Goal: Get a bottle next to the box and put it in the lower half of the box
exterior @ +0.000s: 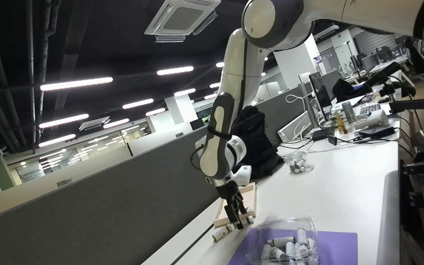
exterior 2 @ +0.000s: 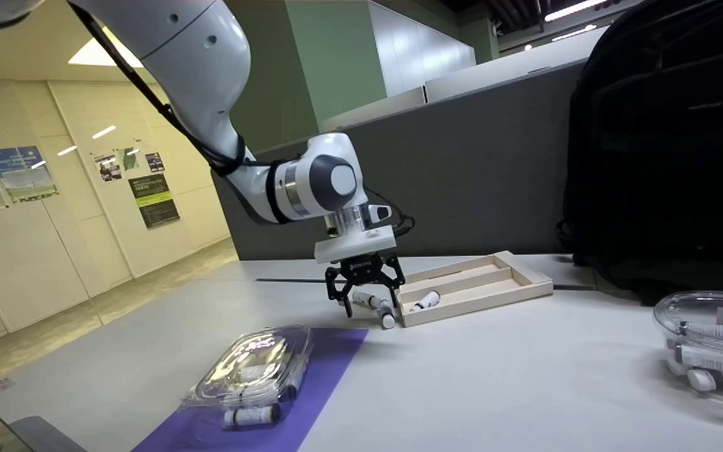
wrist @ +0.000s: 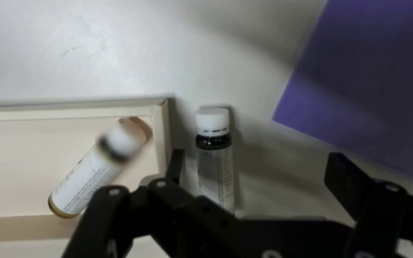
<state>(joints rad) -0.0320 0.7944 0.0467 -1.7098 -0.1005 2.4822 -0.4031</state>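
Fingers [exterior: 231, 212] stand apart in an exterior view, nothing clamped, low at the box [exterior: 248, 198], just outside its end wall. On the tabletop [exterior: 326, 184] along that wall lies the target bottle [exterior: 250, 219], prob. the one w/ its white cap showing; a second bottle [exterior: 222, 233] lies farther along the same end, & the fingers hide where the two meet. Risk: one shoves the other, or both get caught, b/c they lie nearly in line under them.

In an exterior view the boxed bottle [exterior 2: 425, 301] lies inside the box, at that same end, & a finger hangs right by the end wall; contact, can't tell. Clearance looks tight, so any sideways drift on the way down could knock the rim & skid the box.

Wrist view: target bottle is btwn the fingers but well off-centre, close to the box-side one, its base end hidden. Closing will prob. nudge it first, &, being round, it could roll away from the box, toward the purple sheet [wrist: 353, 118], b4 both sides bear on it. Boxed bottle lies aslant, base at the divider [wrist: 20, 227]; a release over that compt. could land on it. Which half counts as lower, can't tell.
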